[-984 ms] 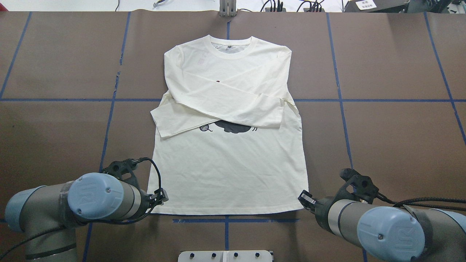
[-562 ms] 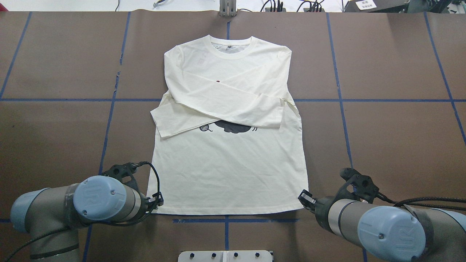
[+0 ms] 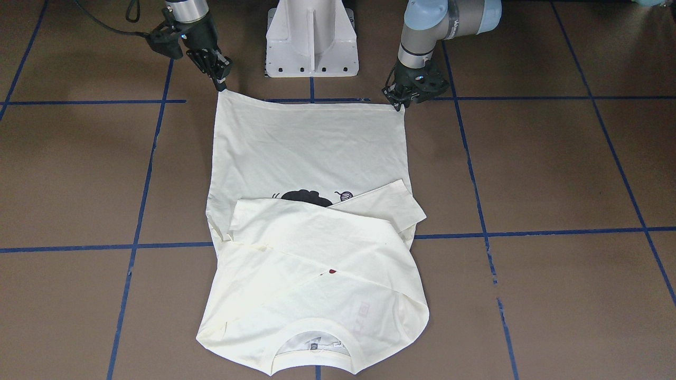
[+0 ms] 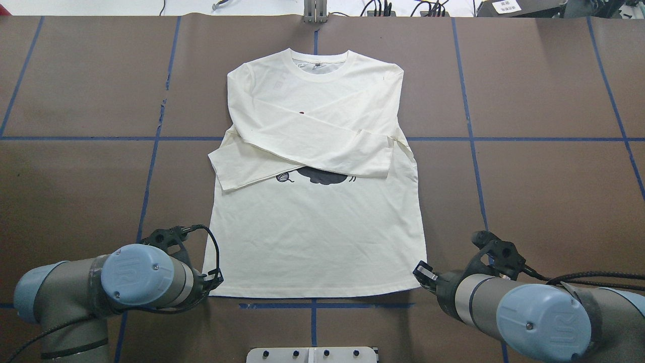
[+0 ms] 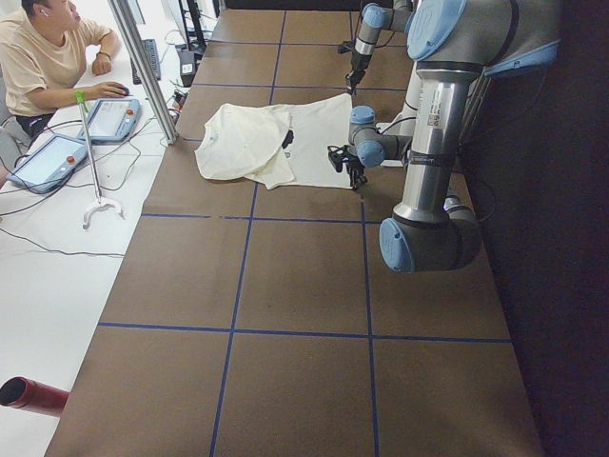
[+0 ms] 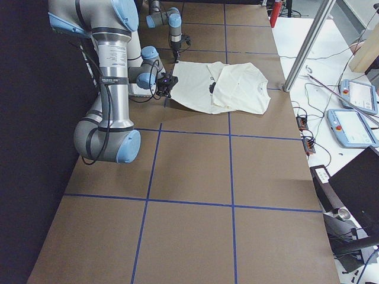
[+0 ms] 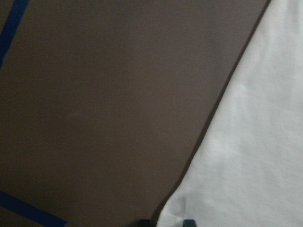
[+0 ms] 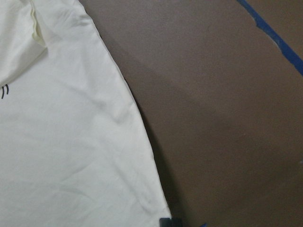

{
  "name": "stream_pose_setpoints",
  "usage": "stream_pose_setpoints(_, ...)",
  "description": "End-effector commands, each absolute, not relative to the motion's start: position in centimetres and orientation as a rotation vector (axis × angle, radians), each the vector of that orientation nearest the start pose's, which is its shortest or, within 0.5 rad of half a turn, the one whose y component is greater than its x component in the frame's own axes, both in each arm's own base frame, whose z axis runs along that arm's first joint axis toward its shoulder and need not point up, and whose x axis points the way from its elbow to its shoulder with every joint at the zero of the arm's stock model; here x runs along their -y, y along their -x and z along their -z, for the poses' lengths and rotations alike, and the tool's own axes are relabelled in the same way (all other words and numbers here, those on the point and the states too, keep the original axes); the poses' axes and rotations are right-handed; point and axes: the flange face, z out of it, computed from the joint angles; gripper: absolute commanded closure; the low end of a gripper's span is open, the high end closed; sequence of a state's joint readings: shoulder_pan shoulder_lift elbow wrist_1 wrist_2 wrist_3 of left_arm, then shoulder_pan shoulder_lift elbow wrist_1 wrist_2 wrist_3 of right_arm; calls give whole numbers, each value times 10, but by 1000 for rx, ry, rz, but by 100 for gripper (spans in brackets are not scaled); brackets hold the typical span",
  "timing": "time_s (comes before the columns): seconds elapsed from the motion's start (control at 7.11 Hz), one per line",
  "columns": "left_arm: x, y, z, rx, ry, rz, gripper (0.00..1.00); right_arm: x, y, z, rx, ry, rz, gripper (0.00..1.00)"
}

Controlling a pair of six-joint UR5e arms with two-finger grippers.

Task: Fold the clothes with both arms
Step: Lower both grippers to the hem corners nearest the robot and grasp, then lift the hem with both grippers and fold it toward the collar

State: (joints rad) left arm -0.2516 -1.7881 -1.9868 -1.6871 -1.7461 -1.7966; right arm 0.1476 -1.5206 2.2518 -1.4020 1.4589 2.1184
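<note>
We see the cream long-sleeved cotton T-shirt lying flat and face up, both sleeves crossed over its chest, collar farthest from the black two-finger left gripper and right gripper, one hem corner at each gripper's tips.

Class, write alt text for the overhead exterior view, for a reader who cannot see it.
A cream long-sleeved T-shirt lies flat on a brown table, its sleeves folded across the chest and its collar farthest from the robot. The left hand and right hand sit at its two near hem corners.
</note>
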Motion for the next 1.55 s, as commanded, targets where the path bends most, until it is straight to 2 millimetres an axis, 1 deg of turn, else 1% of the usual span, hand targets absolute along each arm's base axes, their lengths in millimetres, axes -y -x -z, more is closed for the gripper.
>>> stream_pose_setpoints(0.0, 247, -500, -336, -779, 166, 382, 100, 210, 426, -309, 921, 78, -699, 100)
stream_pose_setpoints(0.14, 247, -499, -330, -790, 166, 380, 100, 210, 424, -310, 918, 78, -697, 100)
stream_pose_setpoints(0.28, 244, -488, -312, -828, 165, 372, 100, 206, 413, -314, 909, 80, -693, 100)
stream_pose_setpoints(0.42, 241, -464, -286, -890, 161, 367, 100, 189, 411, -315, 903, 96, -658, 100)
stream_pose_setpoints(0.56, 230, -439, -260, -946, 196, 340, 100, 170, 408, -315, 898, 115, -620, 100)
stream_pose_setpoints(0.7, 218, -415, -242, -964, 237, 311, 100, 156, 394, -314, 895, 129, -589, 100)
stream_pose_setpoints(0.84, 211, -395, -227, -984, 257, 298, 100, 155, 383, -304, 916, 136, -588, 100)
stream_pose_setpoints(0.98, 215, -391, -224, -991, 262, 303, 100, 181, 369, -292, 952, 107, -641, 100)
stream_pose_setpoints(1.12, 248, -384, -226, -998, 194, 321, 100, 202, 371, -292, 958, 54, -634, 100)
stream_pose_setpoints(1.27, 277, -381, -219, -1017, 99, 269, 100, 246, 381, -283, 978, -59, -595, 100)
stream_pose_setpoints(1.41, 314, -397, -226, -992, 60, 294, 100, 304, 404, -285, 956, -100, -587, 100)
